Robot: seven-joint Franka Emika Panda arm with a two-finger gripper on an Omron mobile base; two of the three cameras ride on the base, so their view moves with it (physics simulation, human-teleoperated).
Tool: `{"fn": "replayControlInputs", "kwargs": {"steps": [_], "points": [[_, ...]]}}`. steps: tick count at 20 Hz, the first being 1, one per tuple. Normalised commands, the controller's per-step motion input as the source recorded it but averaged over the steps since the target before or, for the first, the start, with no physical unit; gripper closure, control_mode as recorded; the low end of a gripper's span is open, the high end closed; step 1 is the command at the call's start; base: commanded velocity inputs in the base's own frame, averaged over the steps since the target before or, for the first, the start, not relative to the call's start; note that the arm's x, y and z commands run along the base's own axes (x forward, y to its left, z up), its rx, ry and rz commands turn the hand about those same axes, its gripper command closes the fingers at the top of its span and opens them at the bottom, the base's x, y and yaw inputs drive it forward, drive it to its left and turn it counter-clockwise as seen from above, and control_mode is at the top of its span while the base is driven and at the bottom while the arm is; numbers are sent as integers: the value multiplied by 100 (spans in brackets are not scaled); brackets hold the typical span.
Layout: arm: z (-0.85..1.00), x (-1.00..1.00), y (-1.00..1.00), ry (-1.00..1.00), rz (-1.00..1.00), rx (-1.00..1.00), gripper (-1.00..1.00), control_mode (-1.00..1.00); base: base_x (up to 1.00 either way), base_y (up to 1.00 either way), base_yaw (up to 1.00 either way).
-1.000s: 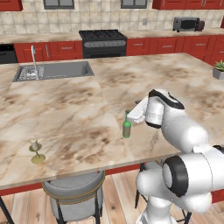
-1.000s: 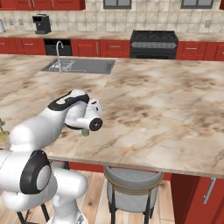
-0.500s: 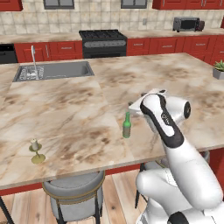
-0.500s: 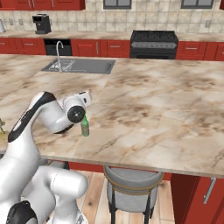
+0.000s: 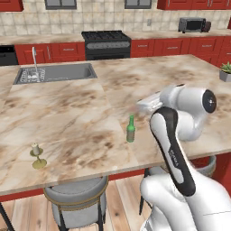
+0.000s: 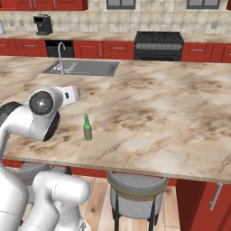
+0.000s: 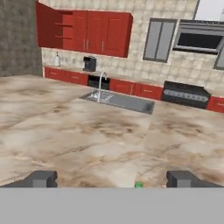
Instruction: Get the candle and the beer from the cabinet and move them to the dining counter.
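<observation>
the beer (image 5: 131, 129) stands upright on the dining surface (image 5: 81, 113), near its front edge, free of any grip; the right base view shows it (image 6: 87, 127) the same way, alone on the marbled stone. in the hand view just its green top (image 7: 139, 185) peeks up at the bottom edge, between the two finger tips. the candle (image 5: 37, 156) stands upright on its brass holder on the same surface, well apart from the beer, toward the left front corner in the left base view.

the tool (image 7: 112, 178) is spread wide, its dark fingertips (image 7: 40, 178) far apart and pinching nothing. it is raised above and on the near side of the beer, not touching it; its white hand (image 5: 151, 103) sits just beside the bottle's upper right in the left base view.

further out, an inset steel sink (image 5: 56, 72) with a tap lies in the surface. a grey stool (image 5: 76, 200) stands under the front edge. in the hand view, the red cabinet (image 7: 83, 31) hangs on the tiled wall with one door swung open.
</observation>
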Motion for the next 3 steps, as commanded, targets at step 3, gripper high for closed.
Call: {"fn": "replayControlInputs", "kwargs": {"steps": [3], "points": [[55, -100, -7, 10, -7, 0, -100, -100, 0, 0, 0]]}}
